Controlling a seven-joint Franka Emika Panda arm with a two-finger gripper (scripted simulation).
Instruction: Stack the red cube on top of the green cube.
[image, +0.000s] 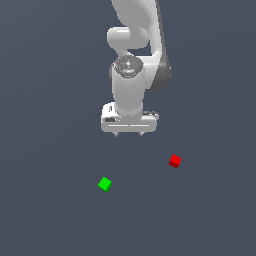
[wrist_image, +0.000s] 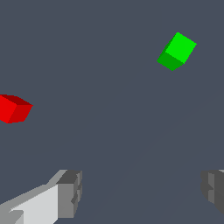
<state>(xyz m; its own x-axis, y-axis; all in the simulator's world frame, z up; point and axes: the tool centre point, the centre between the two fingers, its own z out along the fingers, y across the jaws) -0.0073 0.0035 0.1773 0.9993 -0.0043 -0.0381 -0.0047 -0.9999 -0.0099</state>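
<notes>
The red cube (image: 174, 161) lies on the grey floor toward the exterior view's right, and the wrist view catches it at the frame's edge (wrist_image: 14, 109). The green cube (image: 104, 184) rests apart from it, nearer the exterior view's left and lower in that picture; it also shows in the wrist view (wrist_image: 176, 50). My white gripper (image: 129, 134) hangs above the floor between and behind the two cubes, touching neither. Its grey fingertips (wrist_image: 69, 193) stand wide apart with nothing between them, so the gripper (wrist_image: 140, 192) is open.
The white arm (image: 135, 45) comes down from the top of the exterior view. Plain dark grey floor (image: 50, 125) surrounds the cubes with no other objects in sight.
</notes>
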